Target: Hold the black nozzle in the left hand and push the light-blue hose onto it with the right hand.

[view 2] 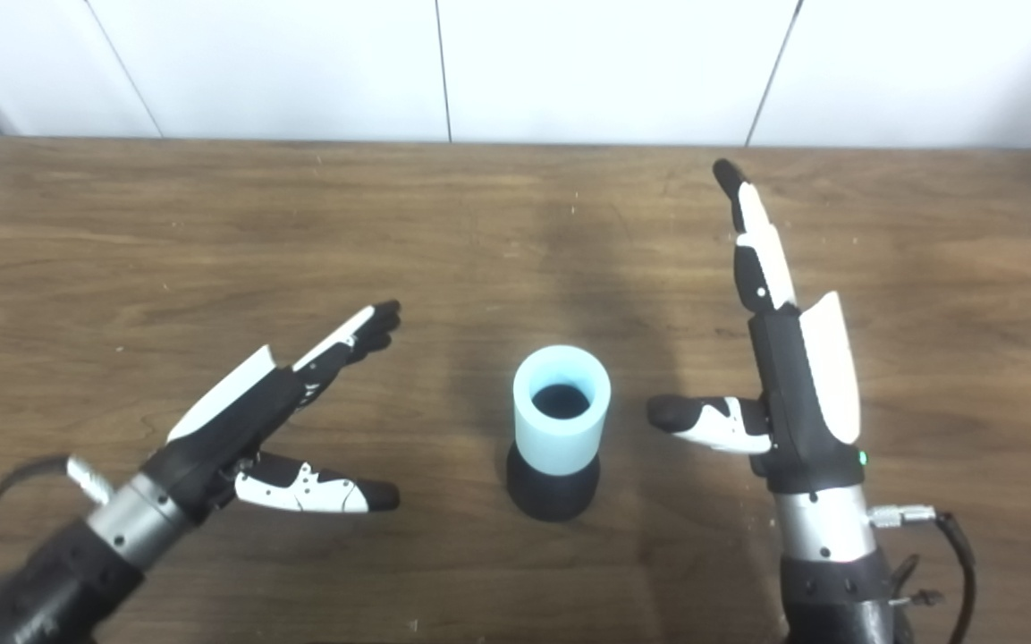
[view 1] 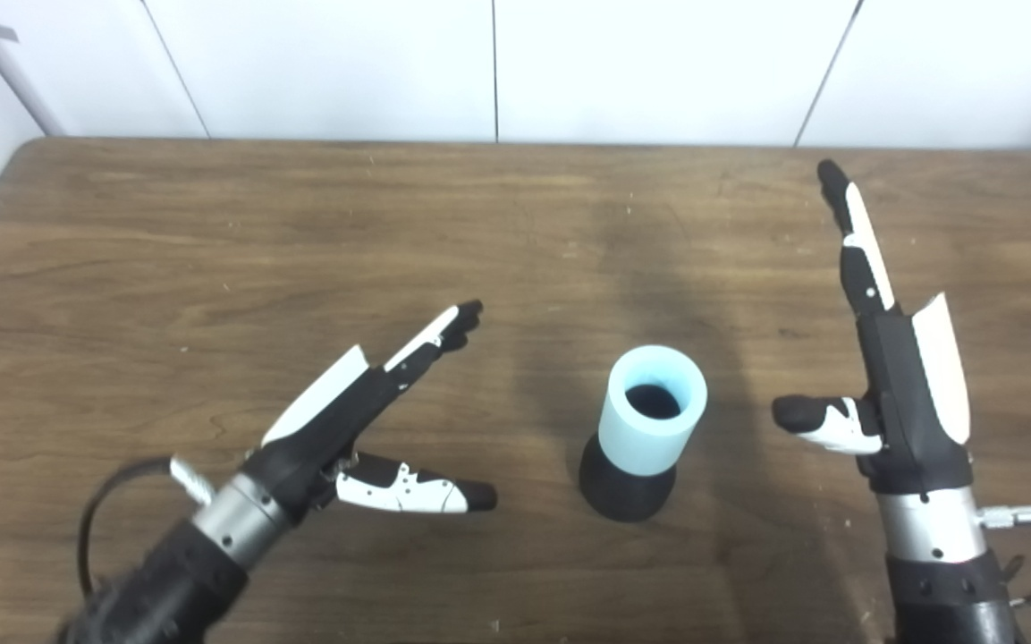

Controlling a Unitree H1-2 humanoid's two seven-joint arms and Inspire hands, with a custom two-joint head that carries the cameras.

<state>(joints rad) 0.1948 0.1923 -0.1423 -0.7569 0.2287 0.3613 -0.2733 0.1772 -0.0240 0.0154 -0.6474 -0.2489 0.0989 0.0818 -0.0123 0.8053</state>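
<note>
The black nozzle [view 1: 624,490] stands upright on the wooden table [view 1: 211,233], its wide base down. The light-blue hose [view 1: 652,411] sits on top of it as a short tube, open end up, covering the nozzle's upper part. My left hand [view 1: 363,407] is open to the left of them, fingers stretched toward the far right and thumb pointing at the nozzle's base, with a gap between. My right hand [view 1: 891,358] is open to the right, fingers pointing away from me and thumb pointing at the hose, not touching it.
White wall panels [view 1: 497,63] run behind the table's far edge. Cables loop off both wrists near the bottom corners. Nothing else stands on the table in either view.
</note>
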